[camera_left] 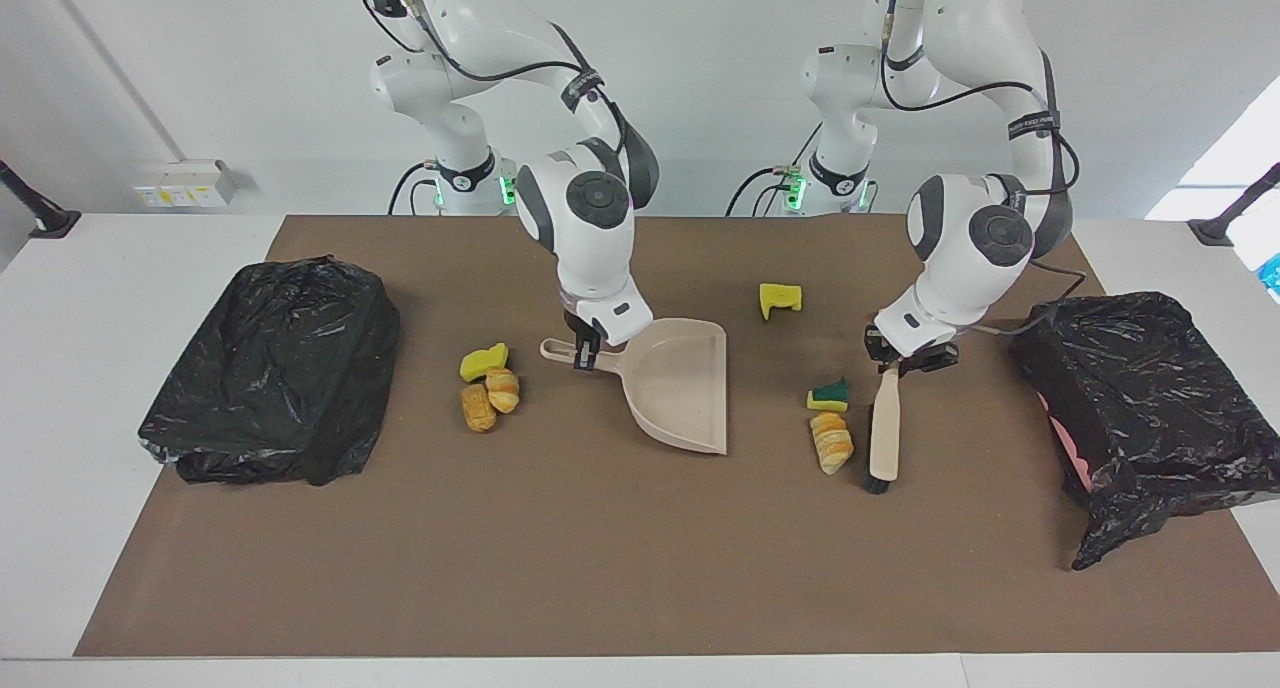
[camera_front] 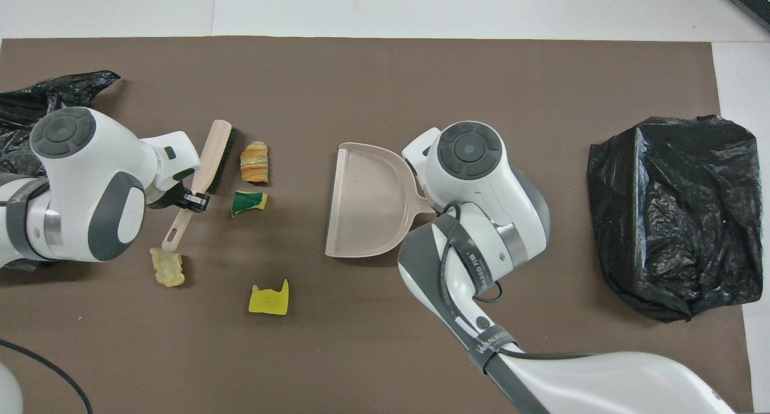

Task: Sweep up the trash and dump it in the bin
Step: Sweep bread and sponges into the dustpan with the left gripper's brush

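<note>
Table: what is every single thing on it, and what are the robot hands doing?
dustpan: one, beige, middle of the mat
brush: one, beige with black bristles, toward the left arm's end
bread pieces: three, orange-brown, two toward the right arm's end, one beside the brush
sponge chunks: three, two yellow, one green-topped
cream lump: one, pale, by the brush handle's end
black bags: two, one at each end
mat: one, brown, covering the table
right gripper: shut on the dustpan's handle
left gripper: shut on the brush's handle
</note>
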Robot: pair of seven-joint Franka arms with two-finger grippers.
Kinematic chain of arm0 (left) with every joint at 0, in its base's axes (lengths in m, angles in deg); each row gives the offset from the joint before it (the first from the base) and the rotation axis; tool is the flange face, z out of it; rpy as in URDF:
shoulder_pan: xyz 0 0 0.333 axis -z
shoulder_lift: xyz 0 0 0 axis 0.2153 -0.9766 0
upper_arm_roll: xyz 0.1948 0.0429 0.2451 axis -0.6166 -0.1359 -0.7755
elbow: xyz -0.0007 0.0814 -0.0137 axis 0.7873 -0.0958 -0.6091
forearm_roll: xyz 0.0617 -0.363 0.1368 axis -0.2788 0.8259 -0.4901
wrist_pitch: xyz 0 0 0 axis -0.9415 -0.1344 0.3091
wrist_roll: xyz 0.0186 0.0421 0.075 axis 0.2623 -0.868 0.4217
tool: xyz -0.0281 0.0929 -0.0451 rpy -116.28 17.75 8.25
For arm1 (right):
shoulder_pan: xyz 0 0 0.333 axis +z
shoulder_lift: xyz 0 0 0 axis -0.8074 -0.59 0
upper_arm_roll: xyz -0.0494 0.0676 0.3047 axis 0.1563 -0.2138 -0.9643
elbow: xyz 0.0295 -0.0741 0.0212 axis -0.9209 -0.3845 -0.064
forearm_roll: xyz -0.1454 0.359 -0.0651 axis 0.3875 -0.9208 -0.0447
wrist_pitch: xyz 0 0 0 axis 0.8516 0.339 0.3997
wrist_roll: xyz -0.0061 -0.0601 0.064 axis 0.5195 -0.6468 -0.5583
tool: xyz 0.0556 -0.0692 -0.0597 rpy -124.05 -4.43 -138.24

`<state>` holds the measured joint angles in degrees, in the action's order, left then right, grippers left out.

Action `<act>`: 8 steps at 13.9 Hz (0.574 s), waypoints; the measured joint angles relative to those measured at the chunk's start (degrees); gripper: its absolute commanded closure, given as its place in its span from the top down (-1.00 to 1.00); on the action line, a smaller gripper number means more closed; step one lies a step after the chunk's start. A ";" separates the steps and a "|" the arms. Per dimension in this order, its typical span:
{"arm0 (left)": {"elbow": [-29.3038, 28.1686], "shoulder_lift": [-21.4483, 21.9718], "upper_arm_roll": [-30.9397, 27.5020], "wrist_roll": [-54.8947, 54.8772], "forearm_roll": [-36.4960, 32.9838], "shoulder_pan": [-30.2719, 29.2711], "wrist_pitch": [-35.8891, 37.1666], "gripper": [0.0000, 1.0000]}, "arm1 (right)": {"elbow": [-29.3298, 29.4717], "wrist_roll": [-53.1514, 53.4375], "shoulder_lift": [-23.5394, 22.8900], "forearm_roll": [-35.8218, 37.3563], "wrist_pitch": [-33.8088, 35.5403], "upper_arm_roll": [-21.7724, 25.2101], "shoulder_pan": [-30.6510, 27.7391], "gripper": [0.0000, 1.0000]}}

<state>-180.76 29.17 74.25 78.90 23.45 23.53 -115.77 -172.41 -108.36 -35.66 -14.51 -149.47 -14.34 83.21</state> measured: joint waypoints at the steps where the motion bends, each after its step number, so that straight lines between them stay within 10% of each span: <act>1: -1.12 0.84 0.03 0.07 0.00 1.03 0.00 -1.00 | 0.00 0.20 -0.08 0.38 0.43 0.00 0.50 -1.00; 8: -5.60 5.08 0.30 4.82 1.91 11.03 2.25 -1.00 | -0.05 3.37 -0.40 0.45 1.10 0.01 1.32 -1.00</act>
<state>-186.36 34.25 74.55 83.72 25.35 34.56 -113.51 -172.46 -104.99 -36.05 -14.07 -148.37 -14.34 84.53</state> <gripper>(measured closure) 0.749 0.692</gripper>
